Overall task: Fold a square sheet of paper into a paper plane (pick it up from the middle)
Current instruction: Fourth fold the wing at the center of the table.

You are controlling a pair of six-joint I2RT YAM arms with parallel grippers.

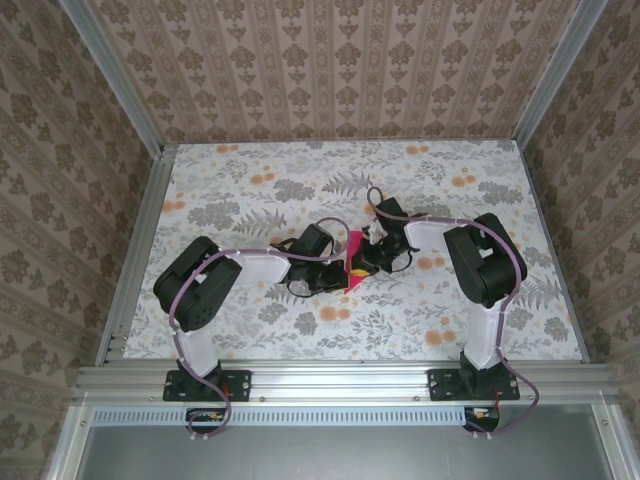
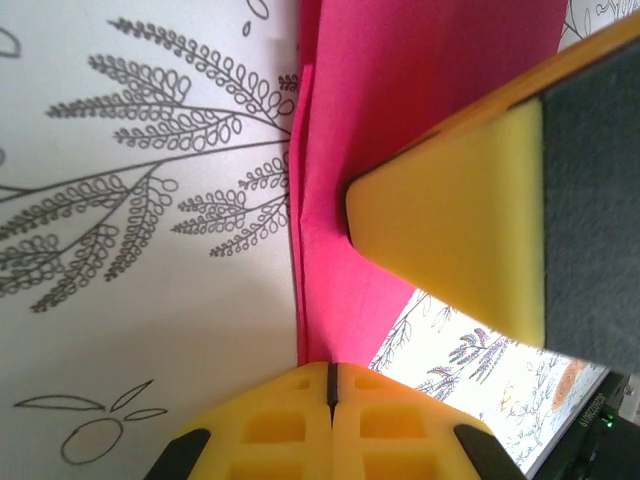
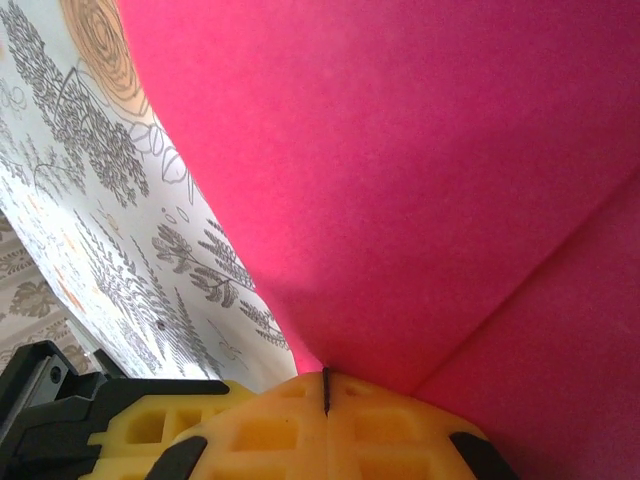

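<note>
Midway between the side edges of the bench point(image 1: 240, 170), the left tool point(image 2: 331, 372) and right tool point(image 3: 325, 382) both clench the pink paper point(image 2: 400, 100), with the right tool's finger point(image 2: 450, 235) overhanging it.

A: Where is there room around the pink paper point(image 1: 354, 243)?
B: Beyond it the tablecloth point(image 1: 300, 165) lies bare up to the back wall point(image 1: 330, 60). The left arm point(image 1: 250, 270) blocks its left side, the right arm point(image 1: 440, 240) its right.

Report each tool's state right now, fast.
Left tool: shut, pinching the magenta paper sheet.
Right tool: shut, pinching the same magenta paper sheet.
</note>
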